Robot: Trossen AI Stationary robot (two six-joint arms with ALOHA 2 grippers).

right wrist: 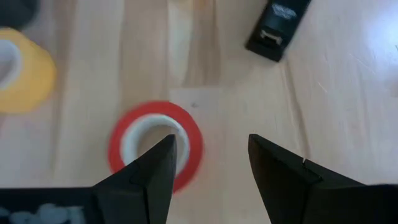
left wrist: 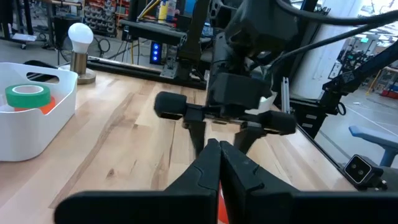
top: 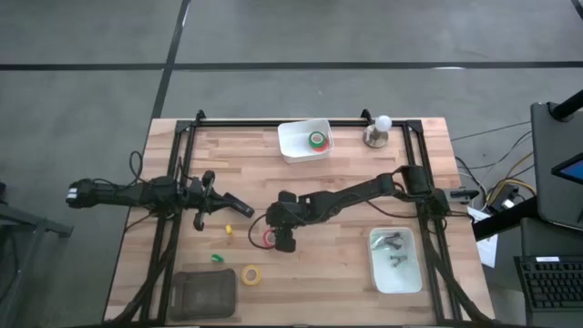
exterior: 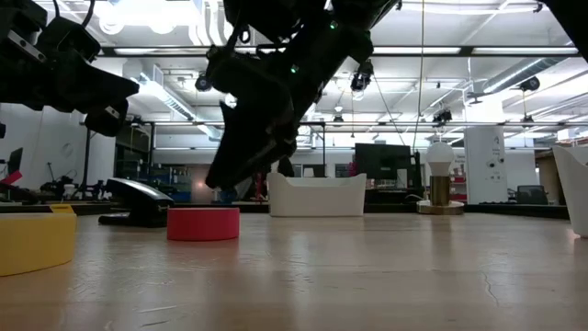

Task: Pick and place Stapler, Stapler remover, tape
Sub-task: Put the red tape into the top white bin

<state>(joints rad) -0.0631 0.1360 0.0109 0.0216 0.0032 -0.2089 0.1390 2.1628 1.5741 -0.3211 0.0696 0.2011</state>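
Reaching diagonally from the table's right side toward its centre, the right arm holds the right gripper (top: 284, 239) low over the red tape roll (top: 262, 238). Its fingers (right wrist: 155, 177) are spread apart; the right wrist view shows one fingertip over the roll's open centre and the other outside the ring, so the jaws straddle one wall of the roll without yet pinching it. The roll lies flat on the wooden table (top: 346, 273).

The left arm lies extended from the left edge, its left gripper (top: 239, 208) pointing toward the centre, fingers pressed together and empty, above the board.

A yellow tape roll (top: 250, 273) lies flat near the front edge, well apart from the red one. A green tape roll (top: 317, 139) sits atop a second red roll inside the white bin (top: 290, 146) at the rear. A black stapler (right wrist: 277, 27) rests on the table near the red roll. A second white tray (top: 378, 273) stands at the right front, holding dark objects I cannot identify.
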